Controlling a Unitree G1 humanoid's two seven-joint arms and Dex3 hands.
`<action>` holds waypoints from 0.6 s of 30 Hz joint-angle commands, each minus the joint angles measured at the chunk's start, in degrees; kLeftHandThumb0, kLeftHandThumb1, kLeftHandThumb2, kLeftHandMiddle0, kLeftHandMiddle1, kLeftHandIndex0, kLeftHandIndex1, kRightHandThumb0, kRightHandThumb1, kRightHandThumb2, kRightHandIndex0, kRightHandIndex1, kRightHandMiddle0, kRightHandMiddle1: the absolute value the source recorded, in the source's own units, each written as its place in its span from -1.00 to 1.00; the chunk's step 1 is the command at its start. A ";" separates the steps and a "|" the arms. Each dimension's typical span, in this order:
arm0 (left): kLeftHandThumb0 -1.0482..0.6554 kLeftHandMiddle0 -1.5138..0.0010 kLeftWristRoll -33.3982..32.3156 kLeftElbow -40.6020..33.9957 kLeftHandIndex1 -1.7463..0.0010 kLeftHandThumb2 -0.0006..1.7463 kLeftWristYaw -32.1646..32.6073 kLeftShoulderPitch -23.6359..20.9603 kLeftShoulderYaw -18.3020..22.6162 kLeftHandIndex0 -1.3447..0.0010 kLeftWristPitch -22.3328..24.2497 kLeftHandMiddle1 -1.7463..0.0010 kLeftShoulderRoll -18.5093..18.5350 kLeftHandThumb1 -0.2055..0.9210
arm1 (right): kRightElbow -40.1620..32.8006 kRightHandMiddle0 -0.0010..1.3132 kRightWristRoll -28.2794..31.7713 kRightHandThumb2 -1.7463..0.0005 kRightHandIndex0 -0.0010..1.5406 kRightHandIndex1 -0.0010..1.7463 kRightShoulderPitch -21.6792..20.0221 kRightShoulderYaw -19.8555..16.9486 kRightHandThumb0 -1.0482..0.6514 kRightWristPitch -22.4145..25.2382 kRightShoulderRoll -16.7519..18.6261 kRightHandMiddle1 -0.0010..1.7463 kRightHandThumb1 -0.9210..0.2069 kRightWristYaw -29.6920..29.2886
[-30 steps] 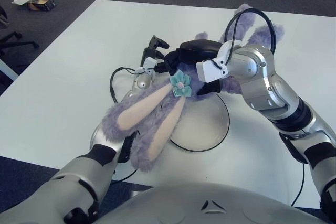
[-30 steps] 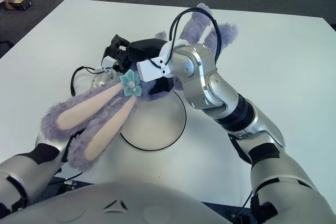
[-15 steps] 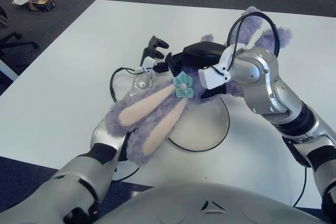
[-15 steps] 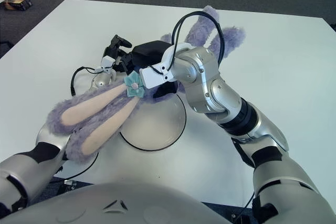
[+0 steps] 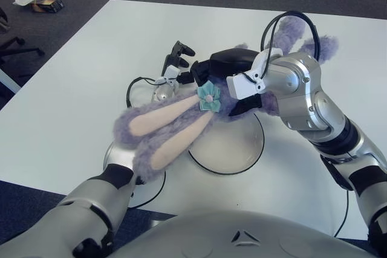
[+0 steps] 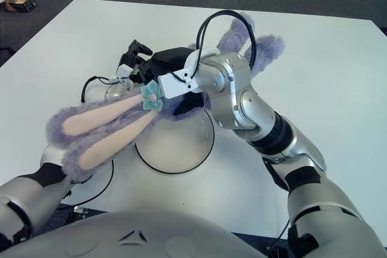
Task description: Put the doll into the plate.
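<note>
doll point(image 5: 181, 126) | over plate point(image 5: 248, 164) rim | gripped by right hand point(image 5: 233, 64)

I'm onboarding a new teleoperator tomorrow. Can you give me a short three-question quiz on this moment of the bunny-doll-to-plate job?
1. True or false: the doll already lies flat inside the plate.
2. Which hands are at the doll? A) left only B) right only C) both
3. What colour is the flower at the base of the doll's long ears?

Key
1. False: it is held above the table, ears reaching out past the plate's left rim.
2. C: the right hand grips the body from above, and the left hand shows right beside it.
3. Teal, with a pale pink centre.
</note>
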 commanded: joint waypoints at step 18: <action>0.23 0.57 1.57 1.92 -1.00 0.19 0.33 2.21 -1.50 0.54 1.43 -1.00 -0.35 0.36 | -5.12 -0.08 2.04 -0.71 -0.20 1.00 2.55 -2.63 0.22 -5.04 -1.19 1.00 0.35 -1.02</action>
